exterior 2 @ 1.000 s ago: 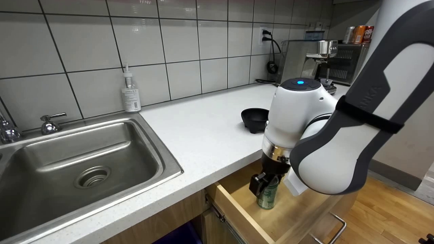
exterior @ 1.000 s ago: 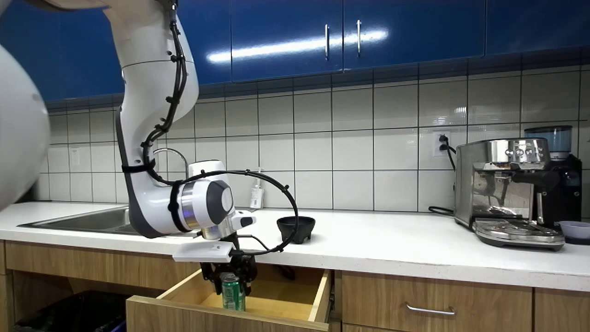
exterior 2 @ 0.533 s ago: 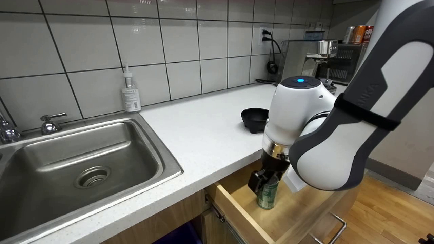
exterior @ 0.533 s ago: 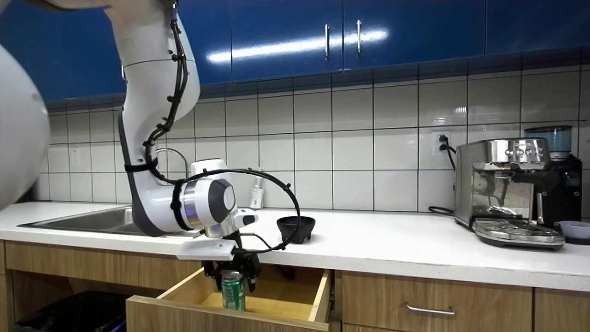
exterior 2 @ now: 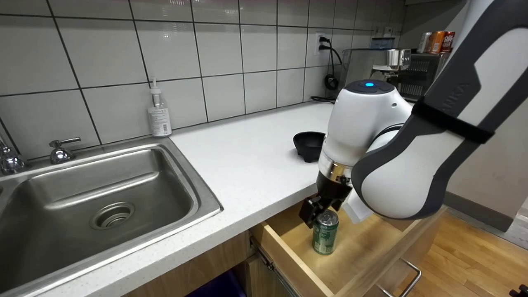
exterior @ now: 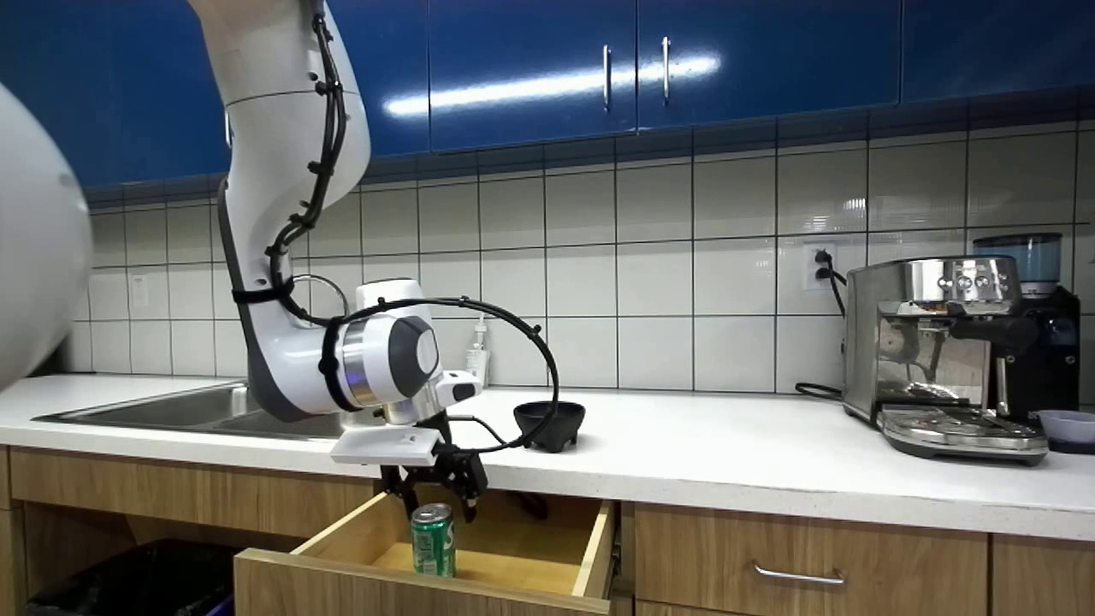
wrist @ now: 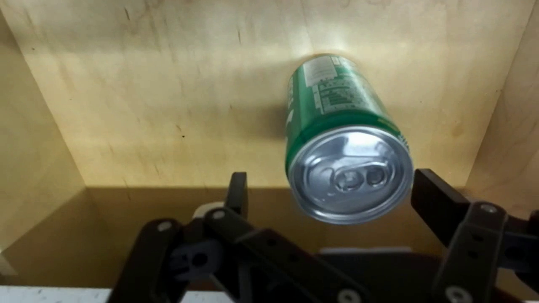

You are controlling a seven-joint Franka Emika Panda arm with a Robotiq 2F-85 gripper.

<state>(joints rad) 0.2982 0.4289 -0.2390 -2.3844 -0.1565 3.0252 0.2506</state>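
Note:
A green can (exterior: 434, 547) with a silver lid stands upright on the floor of an open wooden drawer (exterior: 513, 571). The can also shows in an exterior view (exterior 2: 325, 236) and in the wrist view (wrist: 337, 94). My gripper (exterior: 440, 503) is open and empty, with its fingertips about level with or just above the can's lid. In the wrist view my gripper (wrist: 330, 179) has one finger well to the left of the lid and the other close to its right edge. Whether that finger touches the lid I cannot tell.
A white counter (exterior: 701, 445) overhangs the drawer's back. On it stand a black bowl (exterior: 550, 426), a coffee machine (exterior: 941, 359) and a soap bottle (exterior 2: 159, 117). A steel sink (exterior 2: 123, 181) is set into it. A black bin (exterior: 141, 577) is below the counter.
My gripper has risen from around the can's upper part to about lid height, baring more of the can. The can has stayed in place on the drawer floor.

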